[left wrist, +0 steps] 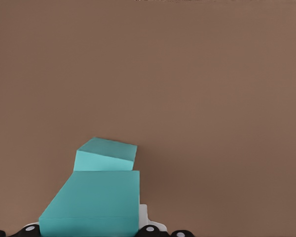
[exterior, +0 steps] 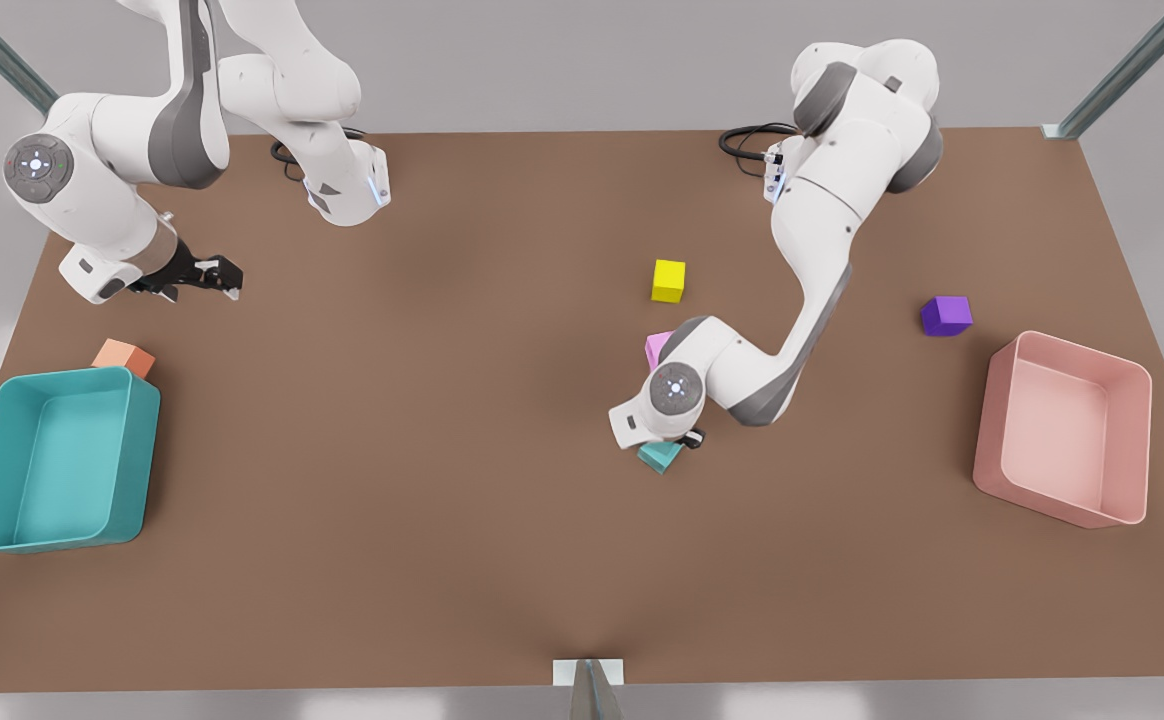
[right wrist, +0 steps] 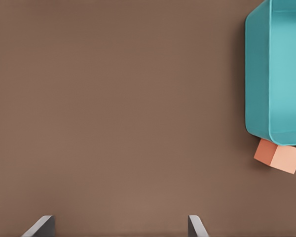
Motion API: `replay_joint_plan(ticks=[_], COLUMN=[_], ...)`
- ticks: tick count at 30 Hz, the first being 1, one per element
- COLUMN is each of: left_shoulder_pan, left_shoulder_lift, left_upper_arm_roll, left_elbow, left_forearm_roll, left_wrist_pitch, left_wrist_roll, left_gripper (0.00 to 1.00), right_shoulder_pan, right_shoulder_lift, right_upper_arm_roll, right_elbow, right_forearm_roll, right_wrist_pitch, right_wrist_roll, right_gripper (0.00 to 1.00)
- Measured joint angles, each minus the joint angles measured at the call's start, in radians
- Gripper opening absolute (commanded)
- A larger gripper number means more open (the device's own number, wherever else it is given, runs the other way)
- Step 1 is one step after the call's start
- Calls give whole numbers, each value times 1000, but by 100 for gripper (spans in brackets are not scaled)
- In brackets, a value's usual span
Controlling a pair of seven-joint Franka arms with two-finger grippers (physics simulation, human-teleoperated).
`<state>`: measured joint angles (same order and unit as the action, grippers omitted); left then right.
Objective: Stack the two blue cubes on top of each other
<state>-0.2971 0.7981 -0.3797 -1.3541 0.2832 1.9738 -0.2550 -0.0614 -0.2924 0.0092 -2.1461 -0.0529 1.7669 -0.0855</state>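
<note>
Step in hand: stacking; by my reading, the held blue cube [left wrist: 93, 207] was being carried over the second blue cube [left wrist: 107, 155], or was about to be set on it.
Left gripper: the left gripper [exterior: 677, 442] hung low over the middle of the worktop [exterior: 442, 450], toward the front view's right, pinching the held blue cube between its fingers.
Held cube: in the left wrist view it sat close to the camera, partly covering the second cube beyond it.
Second cube: it rested on the worktop; whether the two cubes touched could not be told.
Right gripper: the right gripper [exterior: 204, 277] waited at the front view's left, above the teal bin [exterior: 2, 480] and orange cube [exterior: 124, 357], its fingers [right wrist: 41, 227] spread and empty.
Bystanders: yellow cube [exterior: 669, 280], pink cube [exterior: 657, 347], purple cube [exterior: 946, 315] and pink bin [exterior: 992, 440] lay apart from the stack site.
Next move: probably squaring the held cube over the lower one, lowering until the faces meet, then releasing; a skewed placement could tip it off.
</note>
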Motion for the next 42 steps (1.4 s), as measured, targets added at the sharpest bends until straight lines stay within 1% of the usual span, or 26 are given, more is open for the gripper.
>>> replay_joint_plan(ticks=[18, 19, 20, 27, 29, 30, 32, 33, 36, 37, 38, 39, 40, 41, 42], left_shoulder_pan=[12, 13, 13, 14, 16, 19, 20, 34, 100, 145, 165, 130, 125, 119, 101], left_shoulder_lift=[12, 13, 13, 10, -40, -91, -226, -260, -295, -318, -340, -362, -370, -368, -368], left_upper_arm_roll=[2, 2, 3, 3, 3, 1, -6, -4, 7, 14, 94, 315, 434, 490, 518], left_elbow=[-1, -1, -1, -1, 3, 16, 120, 164, 206, 203, 200, 196, 197, 201, 201], left_forearm_roll=[24, 24, 23, 18, 17, 17, 12, 13, 16, 13, -26, -138, -228, -292, -328], left_wrist_pitch=[27, 27, 28, 28, 22, 6, -94, -149, -289, -337, -384, -424, -453, -473, -489], left_wrist_roll=[-215, -222, -227, -256, -265, -269, -277, -280, -289, -282, -261, -234, -208, -183, -159], left_gripper=[63, 65, 100, 100, 100, 100, 100, 100, 100, 100, 100, 100, 100, 100, 100], right_shoulder_pan=[2, 2, 2, 2, 3, 5, 6, 6, 6, 6, 6, 6, 6, 6, 6], right_shoulder_lift=[5, 5, 5, 5, 7, 9, 10, 11, 11, 11, 11, 11, 11, 11, 11], right_upper_arm_roll=[0, 0, 0, 0, 0, 1, 1, 1, 1, 2, 2, 2, 2, 2, 2], right_elbow=[0, 0, 0, 0, 0, 1, 1, 1, 1, 1, 1, 1, 1, 1, 1], right_forearm_roll=[0, 0, 0, 0, 0, 0, 0, 0, 0, 0, 0, 0, 0, 0, 0], right_wrist_pitch=[1, 1, 1, 1, 1, 1, 1, 1, 1, 1, 1, 1, 1, 1, 0], right_wrist_roll=[38, 39, 41, 47, 48, 49, 50, 51, 52, 53, 53, 54, 54, 54, 55], right_gripper=[100, 100, 100, 100, 100, 100, 100, 100, 100, 100, 100, 100, 100, 100, 100])
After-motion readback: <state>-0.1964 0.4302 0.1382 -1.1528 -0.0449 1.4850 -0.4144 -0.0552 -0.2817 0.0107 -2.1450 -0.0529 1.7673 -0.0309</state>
